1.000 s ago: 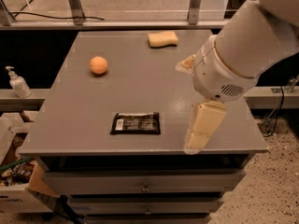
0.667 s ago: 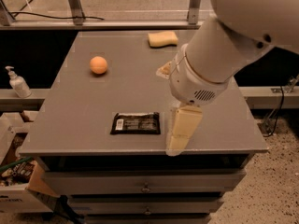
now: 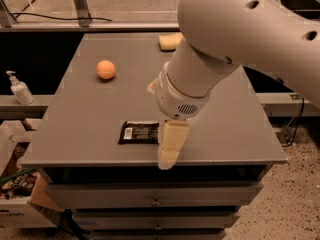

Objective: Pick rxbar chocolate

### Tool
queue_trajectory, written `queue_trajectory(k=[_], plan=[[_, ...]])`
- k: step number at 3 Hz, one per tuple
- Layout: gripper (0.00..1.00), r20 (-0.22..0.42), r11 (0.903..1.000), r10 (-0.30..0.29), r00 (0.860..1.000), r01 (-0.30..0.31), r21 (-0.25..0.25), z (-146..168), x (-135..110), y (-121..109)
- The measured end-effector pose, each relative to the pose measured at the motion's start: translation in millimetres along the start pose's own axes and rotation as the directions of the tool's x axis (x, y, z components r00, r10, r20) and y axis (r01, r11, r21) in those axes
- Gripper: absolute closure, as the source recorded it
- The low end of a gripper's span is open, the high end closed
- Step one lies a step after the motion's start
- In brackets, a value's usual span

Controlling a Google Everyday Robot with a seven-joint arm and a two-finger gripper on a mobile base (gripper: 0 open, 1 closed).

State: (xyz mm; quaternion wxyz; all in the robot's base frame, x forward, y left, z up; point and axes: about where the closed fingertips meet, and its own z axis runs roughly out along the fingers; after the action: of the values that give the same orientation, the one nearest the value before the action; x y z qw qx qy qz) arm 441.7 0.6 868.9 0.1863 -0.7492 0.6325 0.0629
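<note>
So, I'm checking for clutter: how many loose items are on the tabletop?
3: orange ball at back left, yellow sponge at the back edge, rxbar chocolate near the front, the hand at its right end. The arm may hide more.

A gray drawer cabinet (image 3: 85,124) stands on speckled floor (image 3: 300,204) in dim light, gripper (image 3: 169,159) over its front edge.

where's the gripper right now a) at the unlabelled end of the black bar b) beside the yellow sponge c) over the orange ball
a, the gripper sits at the end of the rxbar chocolate opposite its white label, near the table front edge; the orange ball and sponge lie farther back.
</note>
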Motion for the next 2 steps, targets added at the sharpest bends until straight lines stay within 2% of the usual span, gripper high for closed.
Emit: queue_trajectory(k=[2], plan=[[0.00, -0.024, 0.9989, -0.035, 0.999, 0.035, -0.031, 34.3, -7.2, -14.0]])
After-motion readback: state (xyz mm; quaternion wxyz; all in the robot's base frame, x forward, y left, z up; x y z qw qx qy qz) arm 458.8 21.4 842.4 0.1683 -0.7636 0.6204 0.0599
